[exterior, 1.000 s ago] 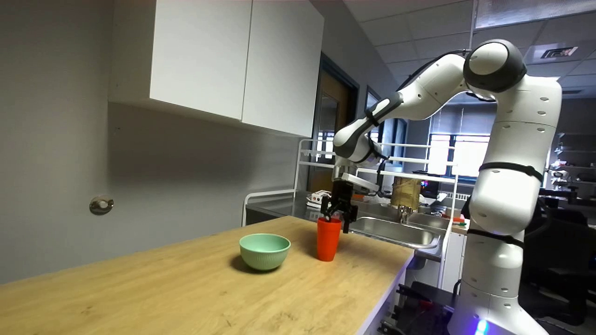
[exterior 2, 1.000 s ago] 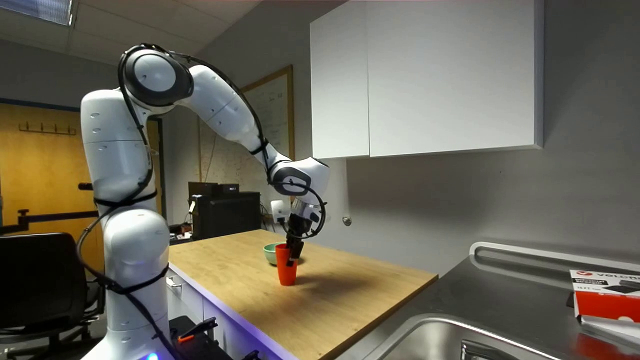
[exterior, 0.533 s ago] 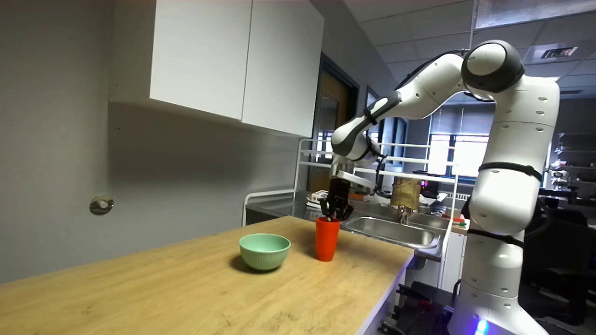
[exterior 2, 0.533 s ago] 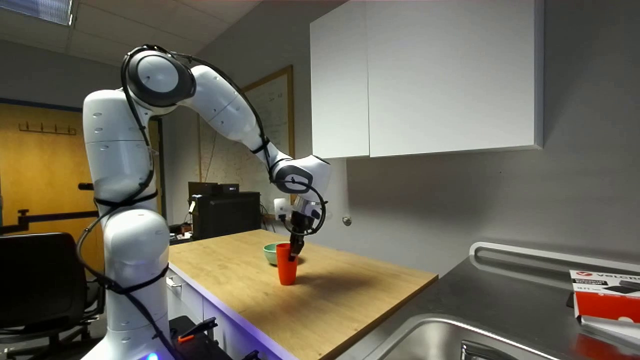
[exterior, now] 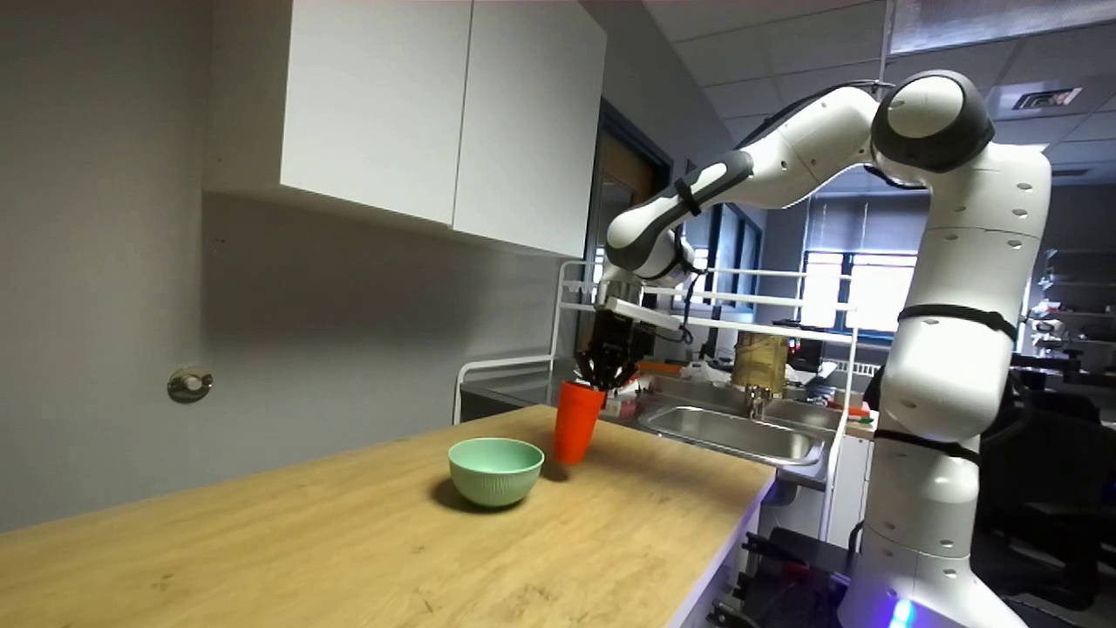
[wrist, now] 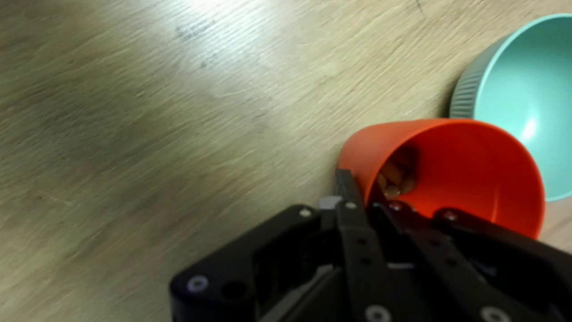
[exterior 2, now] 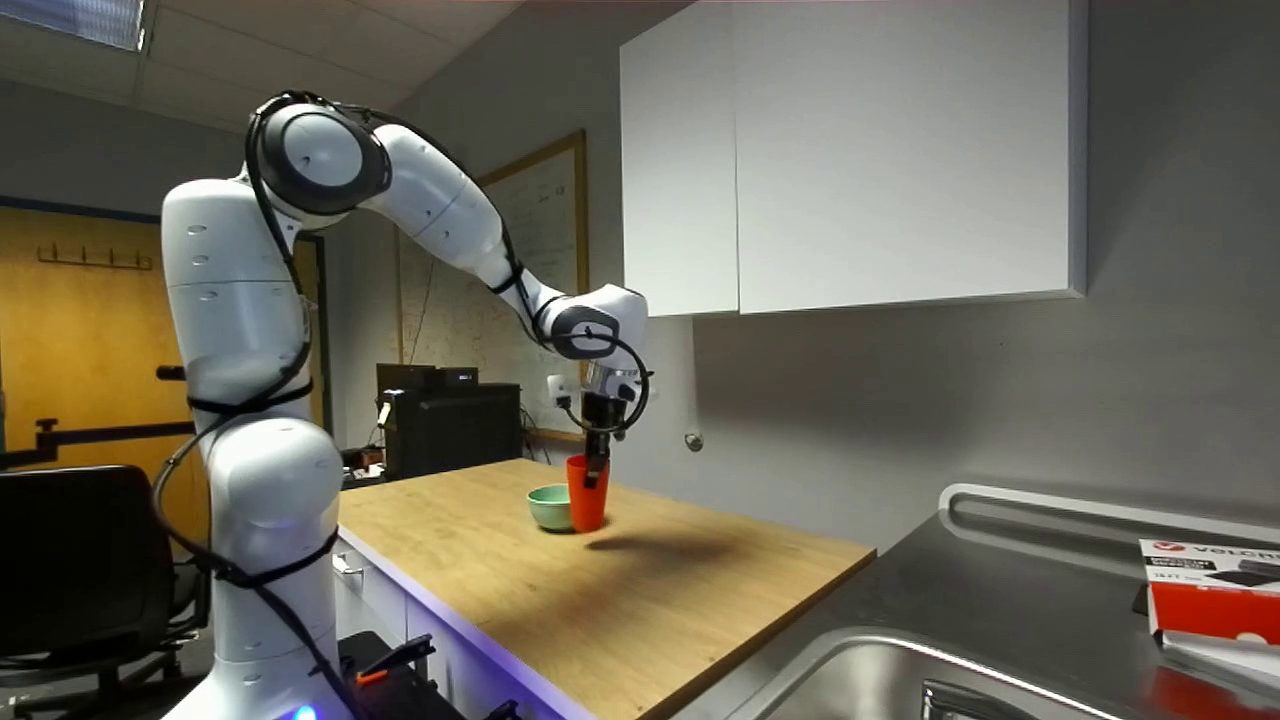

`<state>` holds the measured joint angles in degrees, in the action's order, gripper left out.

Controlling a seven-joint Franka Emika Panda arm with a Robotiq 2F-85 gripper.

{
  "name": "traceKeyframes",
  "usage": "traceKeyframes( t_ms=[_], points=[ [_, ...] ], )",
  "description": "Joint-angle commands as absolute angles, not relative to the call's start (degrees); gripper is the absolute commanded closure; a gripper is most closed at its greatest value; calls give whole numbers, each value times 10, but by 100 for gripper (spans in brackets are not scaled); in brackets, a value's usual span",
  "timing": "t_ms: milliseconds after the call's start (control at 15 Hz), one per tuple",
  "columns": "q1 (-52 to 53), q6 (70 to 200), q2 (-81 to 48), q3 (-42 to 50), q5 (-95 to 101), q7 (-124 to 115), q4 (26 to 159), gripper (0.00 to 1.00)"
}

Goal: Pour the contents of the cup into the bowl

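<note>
In an exterior view, left to right: round metal wall fitting, far left, mid-height. Wood-topped table across lower left and centre; white cupboard above, upper left to upper middle. Pale green bowl, upright on the table, just below mid-frame. Red-orange cup just right of the bowl, leaning slightly, top toward the right. Gripper above it, jaws drawn in narrow, pinching the cup at its rim. Steel sink right of centre; white arm on the right side.

In an exterior view, left to right: black chair, lower left, then the arm. Bowl near the middle; cup overlaps its right edge in the picture, contact between the two cannot be told. Cup base is clear of the table, its shadow lying apart, to the right. Red-and-white box on dark counter, lower right.

Wrist view, left to right: table grain over the left half. Gripper enters from the bottom edge; one finger outside the cup wall, the other inside the rim. Small tan-brown pieces deep in the cup, at the left of its mouth. Cup right of centre, mouth toward the right. Bowl at upper right, cut off by the frame, partly behind the cup's rim.
</note>
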<state>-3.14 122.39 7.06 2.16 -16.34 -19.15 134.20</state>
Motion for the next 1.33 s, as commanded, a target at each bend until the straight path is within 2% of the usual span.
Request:
traceKeyframes(
  t_ms=[0, 267, 733, 1267],
  points=[
    [-14, 1213, 79, -19, -79, -307, 1292, 99],
    [7, 1189, 59, -74, 83, -471, 1226, 99],
    [85, 1047, -3, -147, 284, -631, 1139, 99],
    [184, 895, -121, -157, 487, -782, 1077, 99]
  ],
)
